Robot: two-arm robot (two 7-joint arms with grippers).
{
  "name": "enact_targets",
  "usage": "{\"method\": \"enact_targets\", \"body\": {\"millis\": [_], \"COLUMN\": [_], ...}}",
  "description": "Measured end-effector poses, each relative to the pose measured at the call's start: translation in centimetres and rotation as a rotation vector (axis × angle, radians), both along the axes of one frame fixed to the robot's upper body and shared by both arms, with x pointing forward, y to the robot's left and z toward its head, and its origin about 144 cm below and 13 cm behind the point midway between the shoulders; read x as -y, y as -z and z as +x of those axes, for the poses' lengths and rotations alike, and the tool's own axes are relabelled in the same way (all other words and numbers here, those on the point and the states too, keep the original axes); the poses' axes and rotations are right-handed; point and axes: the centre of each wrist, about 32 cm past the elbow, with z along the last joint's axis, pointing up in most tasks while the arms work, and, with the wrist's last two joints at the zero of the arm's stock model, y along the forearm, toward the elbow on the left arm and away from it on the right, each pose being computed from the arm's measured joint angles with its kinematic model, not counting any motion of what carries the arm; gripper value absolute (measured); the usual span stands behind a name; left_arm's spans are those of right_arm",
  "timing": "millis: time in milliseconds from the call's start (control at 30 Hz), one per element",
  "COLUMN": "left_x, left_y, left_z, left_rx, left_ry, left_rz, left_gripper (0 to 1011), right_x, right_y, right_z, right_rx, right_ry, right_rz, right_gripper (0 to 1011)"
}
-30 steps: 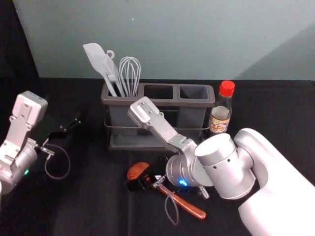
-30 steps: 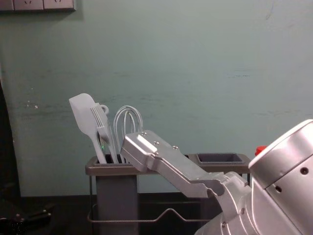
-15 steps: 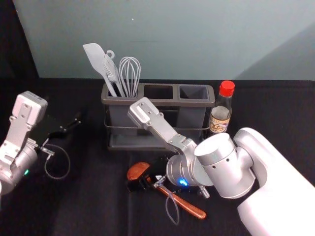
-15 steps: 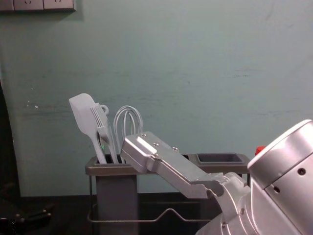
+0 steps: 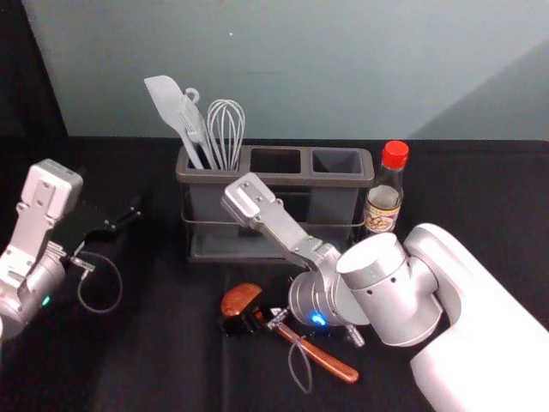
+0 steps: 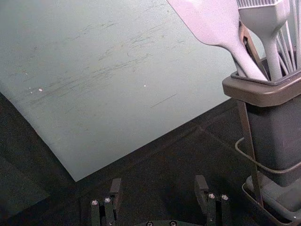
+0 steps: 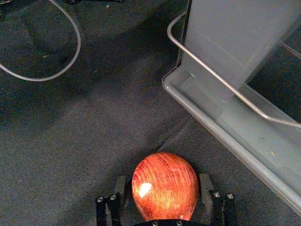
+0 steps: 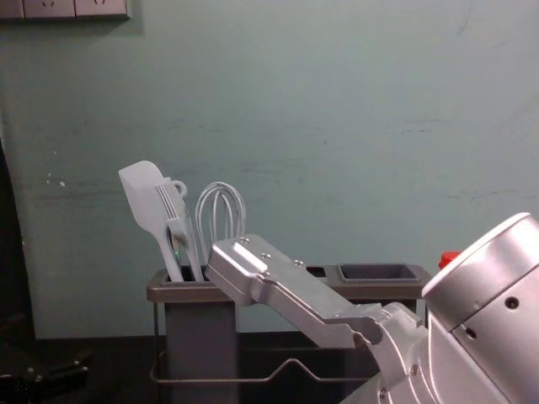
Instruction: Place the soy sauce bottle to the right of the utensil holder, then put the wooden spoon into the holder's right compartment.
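We see the right pincer (image 5: 250,304) low over the bench (image 5: 154,352), in front of the utensil holder (image 5: 287,179). Its fingers stand well apart, one on each side of the rounded head of the wooden spoon (image 5: 241,298); we can't tell whether either touches the wood. The spoon lies on the bench, its handle running under the right wrist and out toward us, to our right.

Our soy sauce bottle (image 5: 383,202) stands upright just beside the holder, on its right. The holder's left compartment carries a white spatula (image 5: 163,99), a fork (image 5: 193,129), a brush (image 6: 265,21) and a whisk (image 5: 226,129).

Our left pincer (image 5: 113,199) is parked out to the left of the holder, spread wide and gripping nothing.
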Motion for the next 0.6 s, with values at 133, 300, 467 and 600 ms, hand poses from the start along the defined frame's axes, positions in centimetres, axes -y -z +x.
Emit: {"method": "enact_targets", "body": {"millis": [133, 300, 467, 600], "left_x": [0.00, 0.00, 0.00, 0.00], "left_y": [0.00, 0.00, 0.00, 0.00], "left_z": [0.00, 0.00, 0.00, 0.00], "left_rx": [0.000, 0.000, 0.000, 0.000], "left_ry": [0.000, 0.000, 0.000, 0.000], "left_rz": [0.000, 0.000, 0.000, 0.000], "left_gripper": [1000, 1000, 1000, 1000], "right_x": [-0.01, 0.05, 0.22, 0.52], "right_y": [0.05, -0.02, -0.43, -0.75], "right_z": [-0.02, -0.11, -0.36, -0.66], "right_rx": [0.000, 0.001, 0.010, 0.018], "right_ry": [0.004, 0.007, 0.008, 0.009], "right_rz": [0.000, 0.002, 0.006, 0.010], "right_gripper": [909, 837, 837, 837]}}
